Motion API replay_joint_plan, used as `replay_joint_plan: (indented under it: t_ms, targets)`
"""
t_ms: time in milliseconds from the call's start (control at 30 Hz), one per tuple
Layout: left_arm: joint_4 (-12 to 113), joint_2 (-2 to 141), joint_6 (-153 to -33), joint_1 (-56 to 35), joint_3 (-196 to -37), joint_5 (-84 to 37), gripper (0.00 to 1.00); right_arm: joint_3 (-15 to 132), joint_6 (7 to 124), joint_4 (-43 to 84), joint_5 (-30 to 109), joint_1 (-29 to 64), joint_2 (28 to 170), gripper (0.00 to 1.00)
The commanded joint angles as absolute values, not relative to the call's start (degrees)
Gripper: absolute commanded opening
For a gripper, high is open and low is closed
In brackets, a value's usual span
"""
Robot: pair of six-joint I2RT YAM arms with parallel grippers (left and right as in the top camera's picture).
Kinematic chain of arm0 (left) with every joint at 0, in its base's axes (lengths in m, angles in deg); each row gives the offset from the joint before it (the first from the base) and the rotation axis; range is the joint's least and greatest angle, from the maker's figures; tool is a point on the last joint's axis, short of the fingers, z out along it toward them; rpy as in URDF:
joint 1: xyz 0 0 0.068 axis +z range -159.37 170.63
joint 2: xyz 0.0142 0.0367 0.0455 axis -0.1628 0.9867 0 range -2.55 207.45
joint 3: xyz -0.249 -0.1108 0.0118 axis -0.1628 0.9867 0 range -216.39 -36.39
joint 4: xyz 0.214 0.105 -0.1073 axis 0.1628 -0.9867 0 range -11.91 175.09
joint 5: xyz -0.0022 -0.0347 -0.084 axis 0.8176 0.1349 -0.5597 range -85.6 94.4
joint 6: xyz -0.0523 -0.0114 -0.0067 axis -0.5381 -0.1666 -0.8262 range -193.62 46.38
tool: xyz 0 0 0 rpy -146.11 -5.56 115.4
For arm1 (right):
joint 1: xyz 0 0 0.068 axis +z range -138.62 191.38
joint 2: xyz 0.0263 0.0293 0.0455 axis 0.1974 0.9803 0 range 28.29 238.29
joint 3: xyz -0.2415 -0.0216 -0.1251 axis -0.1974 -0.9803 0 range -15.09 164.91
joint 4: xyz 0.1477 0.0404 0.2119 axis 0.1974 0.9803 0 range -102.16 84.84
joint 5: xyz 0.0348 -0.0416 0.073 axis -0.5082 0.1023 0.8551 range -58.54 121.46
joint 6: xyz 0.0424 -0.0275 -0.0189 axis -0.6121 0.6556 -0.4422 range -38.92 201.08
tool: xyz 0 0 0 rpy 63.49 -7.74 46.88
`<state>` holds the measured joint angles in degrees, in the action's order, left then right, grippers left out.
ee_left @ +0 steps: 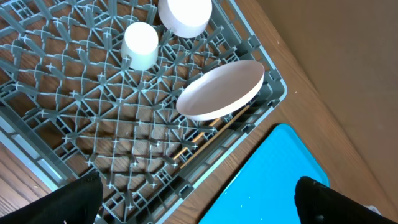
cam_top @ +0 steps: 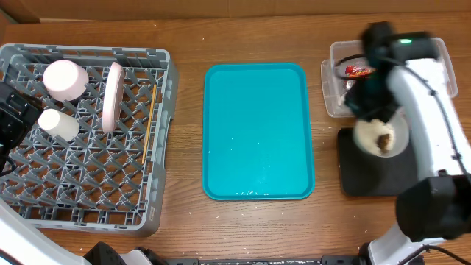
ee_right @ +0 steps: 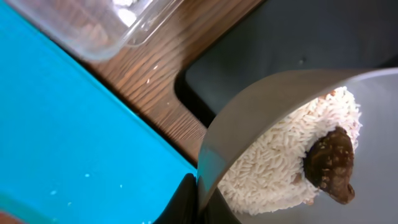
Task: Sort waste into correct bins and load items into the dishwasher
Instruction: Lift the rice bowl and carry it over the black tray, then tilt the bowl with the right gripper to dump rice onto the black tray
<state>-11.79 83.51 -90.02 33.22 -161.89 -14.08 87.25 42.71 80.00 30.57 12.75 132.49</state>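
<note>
Gripping white bowl (ee_right: 261,112) of rice (ee_right: 273,155) over black tray (ee_right: 280,43), right pincer (ee_right: 200,199); left pincer (ee_left: 196,186) agape.

**Bright, Even Light; Softness Near the Lenses**

The table is lit evenly from above, and only short, faint shadows are cast. A mild sheen is seen on the teal tray (cam_top: 257,132). In the overhead view the top of the right arm (cam_top: 430,110) is slightly smeared. In the right wrist view the clear tub (ee_right: 93,25) is blurred and the outer wall of the white bowl (ee_right: 249,121) is left in grey shadow, while the rice (ee_right: 273,162) is sharply resolved. In the left wrist view the grey rack (ee_left: 93,124) is shown crisply, and the dark fingers (ee_left: 56,202) are underexposed.
</note>
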Motion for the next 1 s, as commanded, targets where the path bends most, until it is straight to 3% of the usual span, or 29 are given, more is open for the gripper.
replay_joint_plan:
  t_ms: [0, 300, 467, 800, 967]
  targets:
    - [-11.70, 83.64, -90.53, 33.37, -161.69, -14.67, 1.00, 86.73, 56.94, 79.06, 42.53, 3.94, 130.88, 0.04]
    - [-11.70, 83.66, -90.53, 33.37, -161.69, -14.67, 1.00, 84.21, 69.60, 77.82, 56.21, -9.17, 130.88, 0.04]
    - [-11.70, 83.66, -90.53, 33.37, -161.69, -14.67, 1.00, 78.97, 70.82, 73.60, 58.73, -11.53, 130.88, 0.04]
    - [-11.70, 83.66, -90.53, 33.37, -161.69, -14.67, 1.00, 66.69, 78.52, 62.65, 77.57, -15.34, 130.94, 0.04]
    - [-11.70, 83.66, -90.53, 33.37, -161.69, -14.67, 1.00, 64.98, 82.43, 64.33, 80.61, -18.27, 130.94, 0.04]
